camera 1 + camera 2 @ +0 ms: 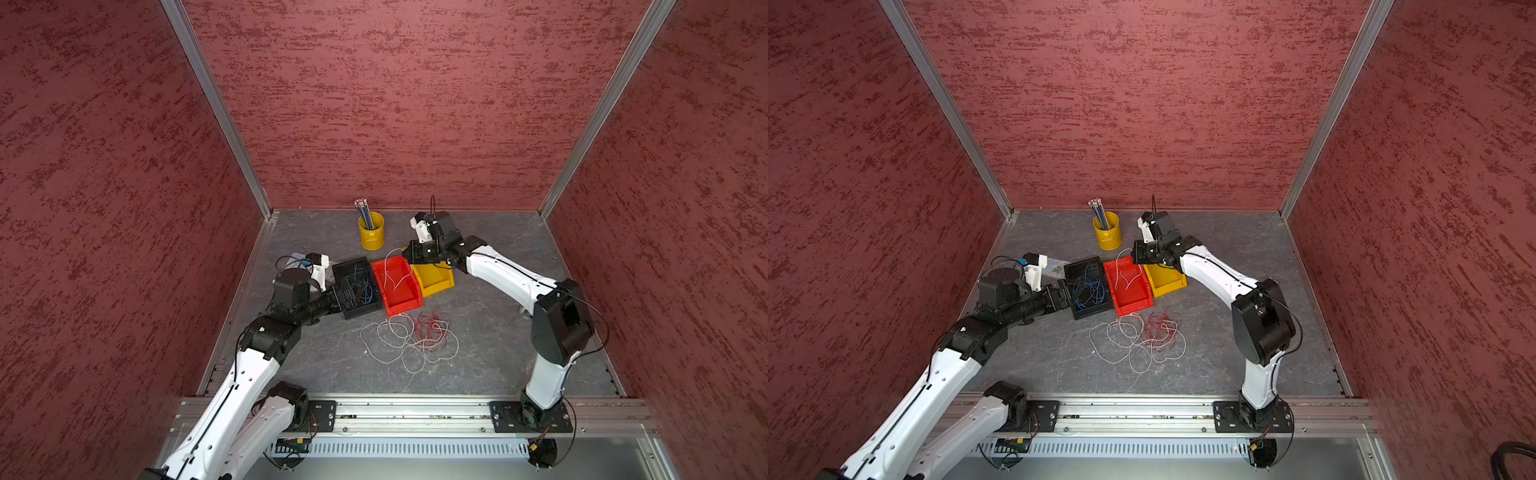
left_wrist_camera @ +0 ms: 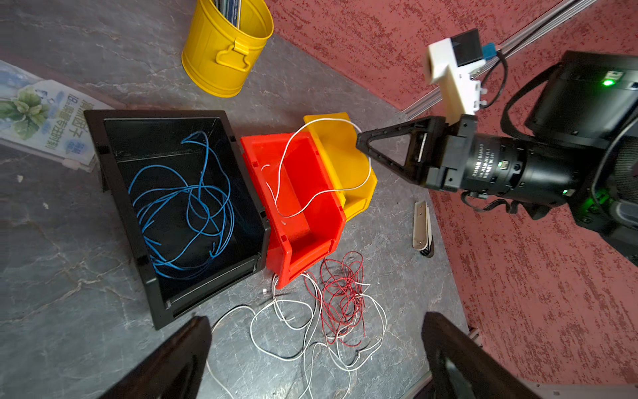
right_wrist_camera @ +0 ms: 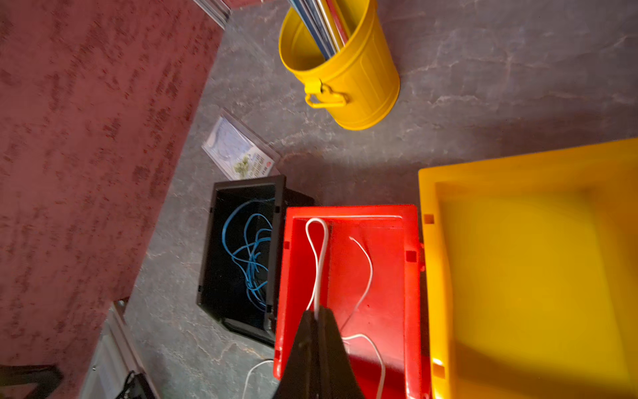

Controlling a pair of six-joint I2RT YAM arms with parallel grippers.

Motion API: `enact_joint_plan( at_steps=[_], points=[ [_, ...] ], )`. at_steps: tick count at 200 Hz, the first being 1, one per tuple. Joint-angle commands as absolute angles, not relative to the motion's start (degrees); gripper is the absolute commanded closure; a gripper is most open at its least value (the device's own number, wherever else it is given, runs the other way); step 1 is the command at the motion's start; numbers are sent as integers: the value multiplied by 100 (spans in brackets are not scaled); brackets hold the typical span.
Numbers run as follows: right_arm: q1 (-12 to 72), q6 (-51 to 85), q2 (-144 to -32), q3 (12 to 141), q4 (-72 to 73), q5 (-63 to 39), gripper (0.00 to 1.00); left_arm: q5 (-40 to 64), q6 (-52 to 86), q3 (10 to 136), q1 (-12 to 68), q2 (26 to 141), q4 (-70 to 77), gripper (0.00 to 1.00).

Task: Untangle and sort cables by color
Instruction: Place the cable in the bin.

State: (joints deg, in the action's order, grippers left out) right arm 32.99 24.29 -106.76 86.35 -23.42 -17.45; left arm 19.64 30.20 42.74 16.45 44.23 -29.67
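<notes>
Black, red and yellow plastic make up the three open bins, set side by side in a row on the grey table (image 1: pixel 498 332): one black bin (image 2: pixel 155 114), one red bin (image 2: pixel 310 238) and one yellow bin (image 2: pixel 338 148), each touching its neighbour. Behind them stands one yellow bucket (image 2: pixel 221 62) with a bunch of pencils (image 1: pixel 365 212) in it. One printed packet (image 2: pixel 45 117) lies flat beside the black bin.

The blue cables (image 2: pixel 200 188) all lie coiled inside the black bin. They overlap too much for the strands to be counted.

The right gripper (image 3: pixel 317 311) hangs over the red bin with its jaws pressed together on one white cable (image 3: pixel 318 276). That cable loops up from the fingertips and droops down into the red bin, with a loose end resting on the bin's floor.

On the table just in front of the red bin lies one tangle of two colours. The loose white cables (image 1: pixel 399 345) spread in wide loops, and the red cables (image 1: pixel 428 324) sit bunched tighter on the side nearer the right arm. Neither colour can be counted strand by strand.

The left gripper (image 2: pixel 314 317) hovers by the black bin, with its two fingers spread as wide as they go and nothing held between them.
</notes>
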Motion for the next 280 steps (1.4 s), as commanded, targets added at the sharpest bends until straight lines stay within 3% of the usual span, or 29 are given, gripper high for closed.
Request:
enact_joint_plan(
  at_steps=[1,193,216,258,280],
  points=[
    [3455,1998,-10863,9102,-2723,-1354,100,2039,2988,4353,1591,4324,-3065,0],
    [3712,1519,-11658,9829,-3562,-988,100,2495,2936,4455,1452,4808,-3117,0],
    [3709,1529,-11534,9909,-3623,-1020,89,2505,2942,4452,1440,4788,-3070,0],
    [3711,1510,-11352,10073,-3803,-925,56,2547,2957,4440,1416,4825,-2998,0],
    [3708,1447,-11231,10185,-3938,-812,52,2566,2979,4423,1406,4830,-2976,0]
  ],
)
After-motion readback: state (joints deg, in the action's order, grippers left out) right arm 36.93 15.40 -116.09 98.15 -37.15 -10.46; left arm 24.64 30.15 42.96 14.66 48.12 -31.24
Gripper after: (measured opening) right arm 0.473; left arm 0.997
